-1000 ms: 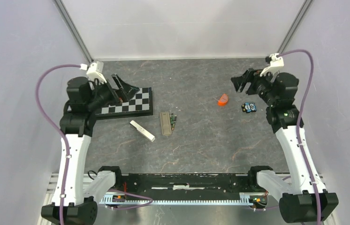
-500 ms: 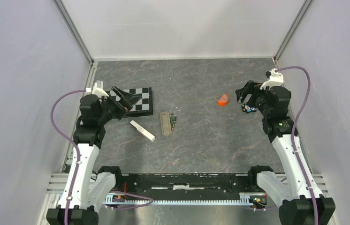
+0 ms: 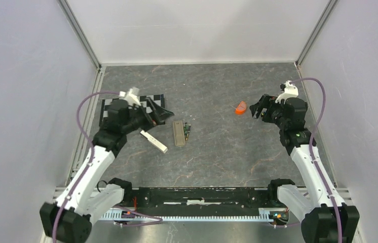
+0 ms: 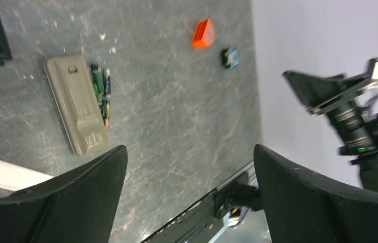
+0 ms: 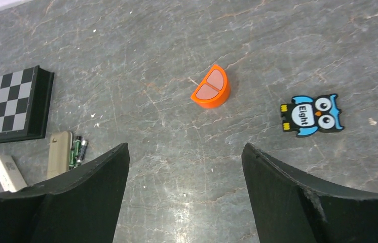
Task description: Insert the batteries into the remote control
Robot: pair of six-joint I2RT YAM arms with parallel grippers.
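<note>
The remote control lies tan back up near the table's middle, also in the left wrist view and the right wrist view. The batteries lie side by side against its right edge, dark with green markings. My left gripper hovers open over the chessboard's right end, just left of the remote, with nothing between its fingers. My right gripper is open and empty at the right, beside the orange piece, far from the remote.
A black-and-white chessboard lies at the left under the left arm. A white bar lies left of the remote. An orange half-round piece and a blue owl tile sit at the right.
The left arm has moved a little right, nearer and lower. The right arm has moved nearer and lower beside the orange piece. Both grippers stay open.
</note>
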